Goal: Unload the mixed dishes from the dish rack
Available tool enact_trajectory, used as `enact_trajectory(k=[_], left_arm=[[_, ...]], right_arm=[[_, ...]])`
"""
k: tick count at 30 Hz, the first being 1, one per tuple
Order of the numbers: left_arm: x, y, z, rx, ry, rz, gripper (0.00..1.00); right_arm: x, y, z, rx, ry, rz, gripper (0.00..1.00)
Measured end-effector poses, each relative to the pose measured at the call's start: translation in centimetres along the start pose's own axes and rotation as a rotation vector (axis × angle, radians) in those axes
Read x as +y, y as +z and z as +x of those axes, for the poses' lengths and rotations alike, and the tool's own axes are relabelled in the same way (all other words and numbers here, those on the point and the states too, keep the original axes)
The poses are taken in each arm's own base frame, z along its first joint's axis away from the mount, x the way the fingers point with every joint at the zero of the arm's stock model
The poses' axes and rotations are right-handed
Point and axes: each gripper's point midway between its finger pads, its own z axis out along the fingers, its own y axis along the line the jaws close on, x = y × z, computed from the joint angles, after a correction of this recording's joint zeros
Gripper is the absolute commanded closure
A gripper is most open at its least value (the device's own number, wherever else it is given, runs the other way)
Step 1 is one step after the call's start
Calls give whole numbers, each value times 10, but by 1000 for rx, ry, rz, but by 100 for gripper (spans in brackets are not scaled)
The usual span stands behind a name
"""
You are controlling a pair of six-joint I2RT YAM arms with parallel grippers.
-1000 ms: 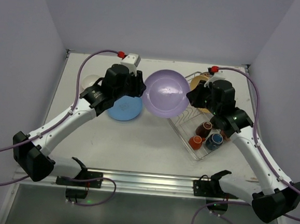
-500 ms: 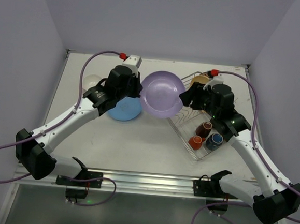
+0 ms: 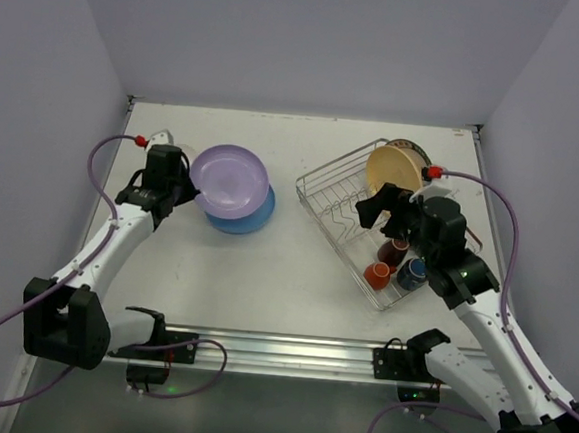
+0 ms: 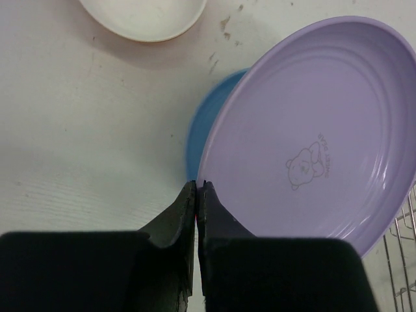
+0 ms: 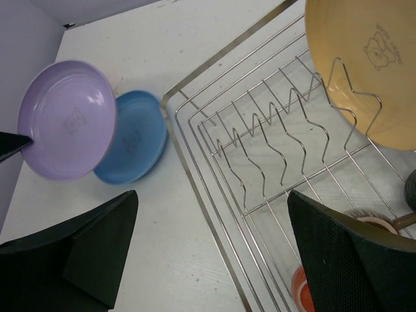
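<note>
My left gripper point(image 4: 197, 189) is shut on the near rim of the lavender plate point(image 4: 312, 130), holding it tilted just above the blue plate point(image 4: 203, 133) on the table. From above, the lavender plate point(image 3: 230, 176) covers most of the blue plate point(image 3: 241, 216), with the left gripper point(image 3: 187, 189) at its left edge. My right gripper point(image 5: 214, 247) is open and empty above the left part of the dish rack point(image 5: 260, 153). In the rack point(image 3: 323, 175) stand a tan plate point(image 3: 394, 169) and brown point(image 3: 394, 250), orange point(image 3: 377, 275) and blue point(image 3: 412, 273) mugs.
A bowl with a white inside point(image 4: 143, 13) sits on the table beyond the blue plate. The rack's zigzag slots nearest the right gripper hold nothing. The grey walls close in on the table's left, right and far sides.
The lavender plate passed from the right gripper to the left. The left arm swung it left, over the blue plate. The right gripper opened and drew back over the rack.
</note>
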Motion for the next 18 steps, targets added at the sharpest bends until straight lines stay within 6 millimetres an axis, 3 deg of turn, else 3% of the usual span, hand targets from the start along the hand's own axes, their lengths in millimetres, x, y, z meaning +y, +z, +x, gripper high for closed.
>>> enact_trajectory(k=[5,11,18], left_arm=[[20,21,13,69,-55,-41,100],[18,41,34,166,-59,-35,100],[10,44,31,156,-80,-4,100]], right_arm=[[-6,-17,4,-18,22,3,1],[-13,-33,14,-38,39,-9,1],[-16,-44,6,-43,5,20,1]])
